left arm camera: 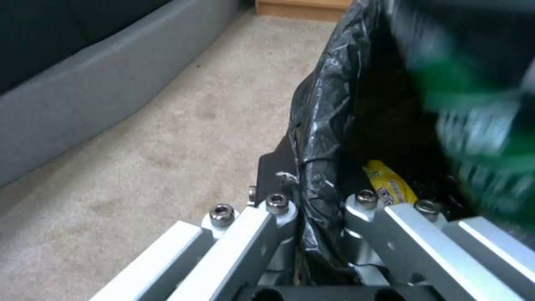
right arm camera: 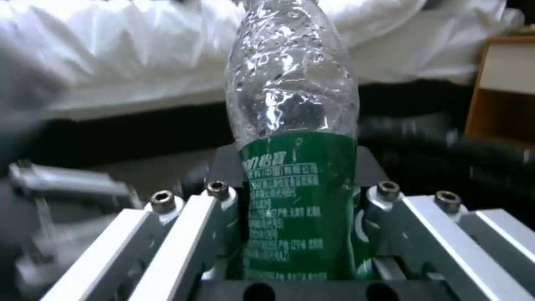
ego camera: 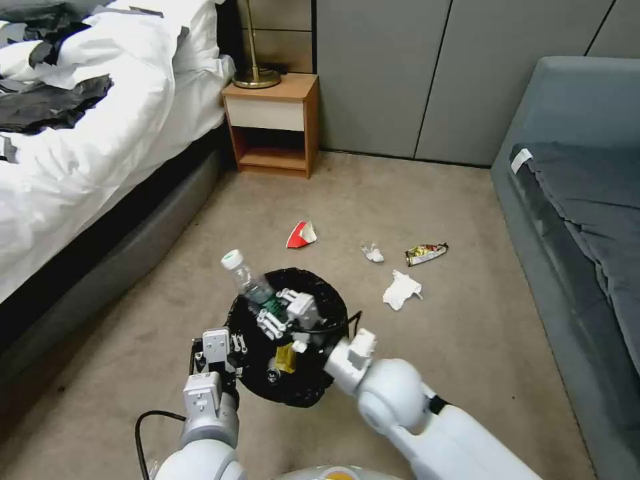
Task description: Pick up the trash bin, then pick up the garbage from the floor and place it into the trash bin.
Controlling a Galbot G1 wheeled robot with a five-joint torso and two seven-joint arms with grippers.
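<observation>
1. Your left gripper [ego camera: 230, 347] pinches the rim of the trash bin [ego camera: 253, 383], its fingers either side of the black liner.
2. Your right gripper [ego camera: 270, 309] clamps a clear bottle [ego camera: 243, 275] above the bin's mouth.
3. A yellow wrapper [left arm camera: 390, 186] lies inside.
4. On open carpet beyond the bin lie a red carton [ego camera: 301, 235], 2 tissues [ego camera: 401, 291] and a shiny wrapper [ego camera: 425, 253].

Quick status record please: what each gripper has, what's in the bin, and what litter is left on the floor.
left gripper: clamped on trash bin rim, bin held up
right gripper: shut on plastic bottle, over bin opening
in bin: yellow wrapper
floor litter: red-and-white carton, small tissue, shiny wrapper, large tissue
</observation>
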